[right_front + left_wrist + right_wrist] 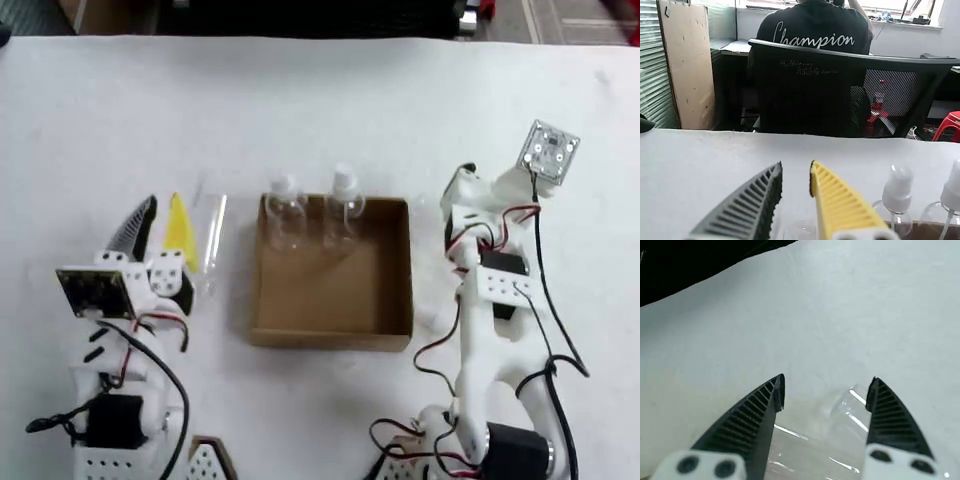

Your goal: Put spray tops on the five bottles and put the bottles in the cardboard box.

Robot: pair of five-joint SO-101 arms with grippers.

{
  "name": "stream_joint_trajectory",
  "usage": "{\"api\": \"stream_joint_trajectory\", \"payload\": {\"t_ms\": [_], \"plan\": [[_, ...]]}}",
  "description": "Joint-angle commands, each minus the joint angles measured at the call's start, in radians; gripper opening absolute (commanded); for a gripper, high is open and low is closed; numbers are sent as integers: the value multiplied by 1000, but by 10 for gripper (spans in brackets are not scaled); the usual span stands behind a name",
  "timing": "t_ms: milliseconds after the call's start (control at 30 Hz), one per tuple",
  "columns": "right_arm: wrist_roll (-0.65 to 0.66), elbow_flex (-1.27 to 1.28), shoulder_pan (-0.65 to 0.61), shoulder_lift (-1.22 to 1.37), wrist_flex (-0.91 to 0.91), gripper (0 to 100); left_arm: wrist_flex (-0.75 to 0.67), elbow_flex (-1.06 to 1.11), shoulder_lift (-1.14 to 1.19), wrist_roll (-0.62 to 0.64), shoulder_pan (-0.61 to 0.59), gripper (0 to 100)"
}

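Standing in the cardboard box [330, 339] are two capped bottles [286, 208]. A clear bottle [840, 425] lies on the table [330, 100] between the right gripper's [825, 383] open fingers, so closing on it seems to be the next move. The left gripper's [796, 186] fingers are slightly parted.

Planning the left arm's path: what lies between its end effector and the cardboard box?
A clear bottle lies on its side there, seen in the high view.

left gripper [796, 172] lies low and level, jaws a little apart; right gripper [827, 385] tilts downward, jaws spread wide.
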Motion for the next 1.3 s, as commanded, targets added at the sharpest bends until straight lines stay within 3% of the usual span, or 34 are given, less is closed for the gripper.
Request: {"api": "stream_joint_trajectory", "payload": {"t_ms": [0,100,233,467,1267], "plan": [[-8,-49,-13,-4,-19,237,-29,-106,140,9,16,94],[-6,-49,-22,-4,-18,237,-54,-204,366,5,12,94],[-6,-49,-21,-4,-18,237,-110,-353,707,12,-79,94],[-6,-49,-25,-4,-18,237,-72,-549,1081,141,-148,94],[-5,-49,-27,-4,-18,237,-78,-465,975,137,-104,94]]}}
